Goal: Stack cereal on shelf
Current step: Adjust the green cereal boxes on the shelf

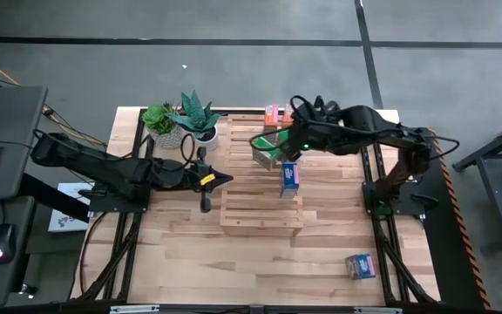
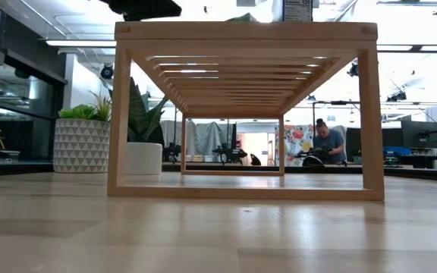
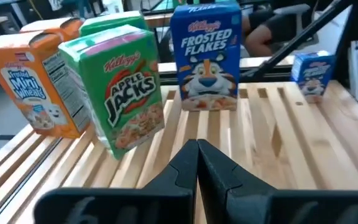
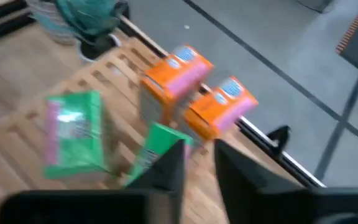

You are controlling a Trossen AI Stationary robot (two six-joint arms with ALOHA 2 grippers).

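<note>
The pale slatted shelf (image 1: pixel 260 205) stands mid-table. On it stand two orange cereal boxes (image 1: pixel 274 113), two green ones (image 1: pixel 267 150) and a blue one (image 1: pixel 289 177); another blue box (image 1: pixel 360 266) lies on the table near its right front corner. My left gripper (image 1: pixel 223 180) is shut and hovers over the shelf's left part, pointing at the boxes (image 3: pixel 132 93). My right gripper (image 4: pixel 199 163) is nearly shut above the green boxes, and one green box (image 4: pixel 157 144) shows just past one finger (image 4: pixel 169 168). My right gripper comes slanting down from above at the green box's upper end (image 4: pixel 160 134). I cannot tell whether its finger touches the box. Both green boxes stand on the shelf's slats.
Two potted plants (image 1: pixel 181 122) stand by the shelf's far left corner. Black frame rails (image 1: pixel 373 187) run along both table sides. Bare tabletop (image 1: pixel 234 262) lies in front of the shelf. A person (image 2: pixel 328 144) is in the room beyond.
</note>
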